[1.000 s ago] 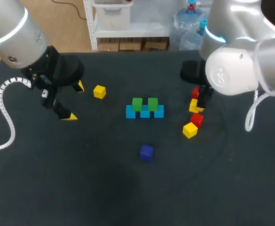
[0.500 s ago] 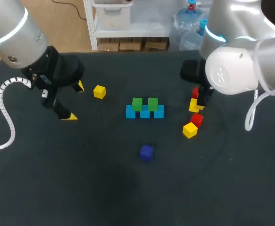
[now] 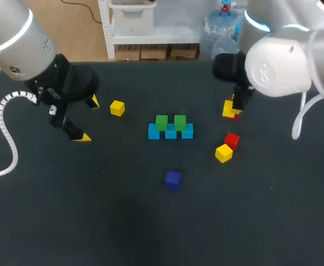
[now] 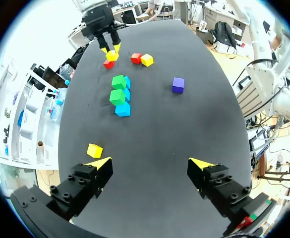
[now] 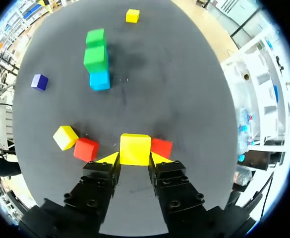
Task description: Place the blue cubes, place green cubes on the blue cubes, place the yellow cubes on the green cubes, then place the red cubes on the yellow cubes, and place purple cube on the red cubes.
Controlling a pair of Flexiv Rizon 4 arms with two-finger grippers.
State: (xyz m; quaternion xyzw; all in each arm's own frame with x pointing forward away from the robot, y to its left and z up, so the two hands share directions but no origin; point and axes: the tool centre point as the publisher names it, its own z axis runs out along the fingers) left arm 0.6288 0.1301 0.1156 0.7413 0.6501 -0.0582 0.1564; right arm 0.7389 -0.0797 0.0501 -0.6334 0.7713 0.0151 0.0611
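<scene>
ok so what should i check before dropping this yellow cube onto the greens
1. Grip: ok. The right gripper is shut on the yellow cube, with a finger on each side.
2. Landing spot: ok. Two green cubes sit side by side, with nothing on top of them.
3. Base: ok. The blue cubes form one row under them, with small gaps between.
4. Other arm: ok. The left gripper is open and well apart from the green cubes.
5. Clearance from the red cube beside the held one: cannot tell if they touch.
</scene>
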